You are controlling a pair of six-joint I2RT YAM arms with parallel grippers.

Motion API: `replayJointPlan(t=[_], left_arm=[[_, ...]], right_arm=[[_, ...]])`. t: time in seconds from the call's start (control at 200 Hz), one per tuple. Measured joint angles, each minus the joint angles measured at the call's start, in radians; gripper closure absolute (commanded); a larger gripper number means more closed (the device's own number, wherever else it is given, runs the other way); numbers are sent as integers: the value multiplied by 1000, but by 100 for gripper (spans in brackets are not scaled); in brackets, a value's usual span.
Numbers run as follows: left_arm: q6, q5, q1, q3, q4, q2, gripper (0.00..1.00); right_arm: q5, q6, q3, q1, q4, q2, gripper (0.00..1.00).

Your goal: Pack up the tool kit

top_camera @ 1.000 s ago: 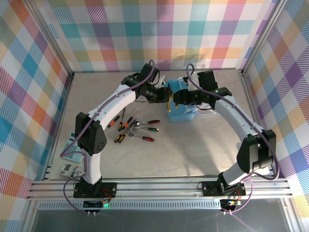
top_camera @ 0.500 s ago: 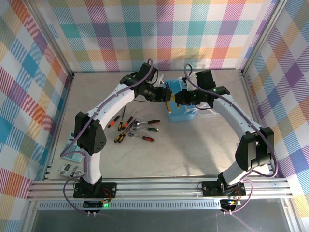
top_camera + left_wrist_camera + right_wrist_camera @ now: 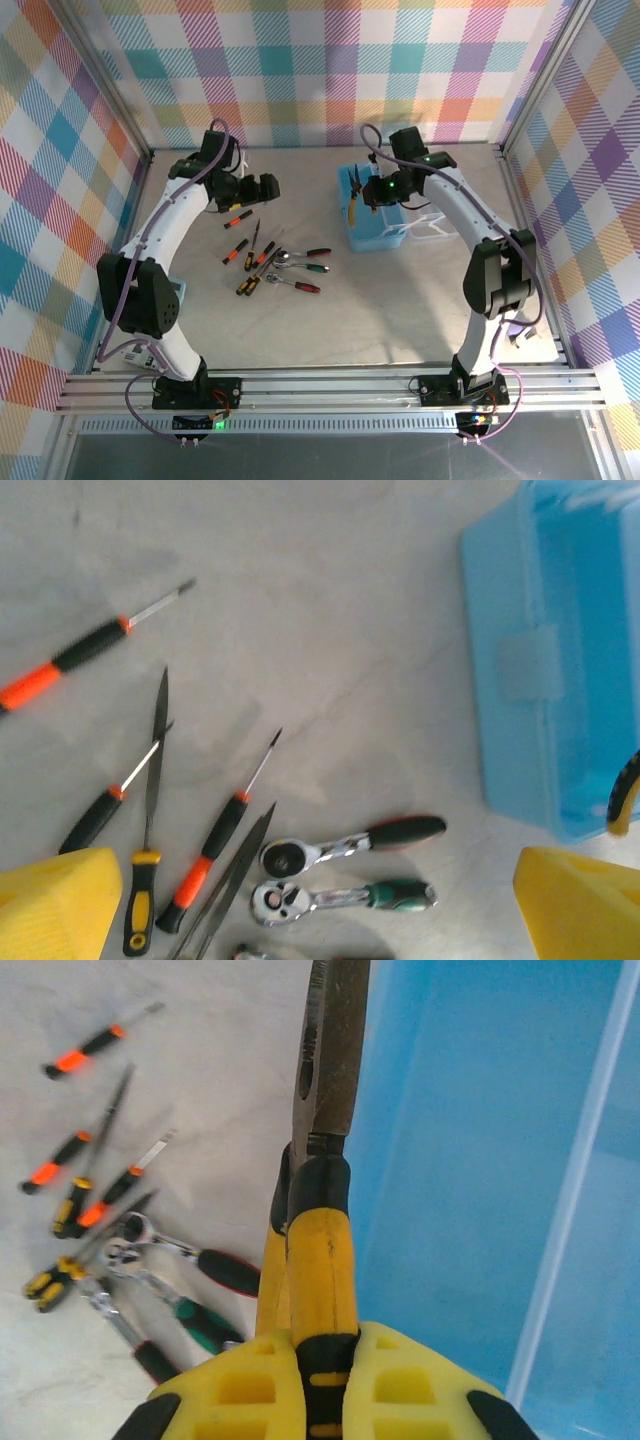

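Pliers, yellow-handled, gripped by the handles in the right pincer, nose toward the top of the frame. Their long axis runs along the left wall of the blue case, whose open interior lies immediately right. Overhead, the case sits upper centre on the bench. The left pincer, spread wide and empty, hangs over the loose screwdrivers and 3 ratchets, left of the case. Likely next step: shift right, release.
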Motion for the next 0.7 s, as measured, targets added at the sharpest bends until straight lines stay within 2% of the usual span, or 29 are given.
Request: replayJointPlan(t=[0.2,0.63,0.7], left_arm=[[3,-44,0,-103,-10,1,0],[15,-78,0,-107,-9,8,0],[15,-79,0,-107,-9,10,0]], right_arm=[[65,-8,4,0,-16,65,100],[127,19,69,26,30,207,100],[133,31,76,31,34,225,92]])
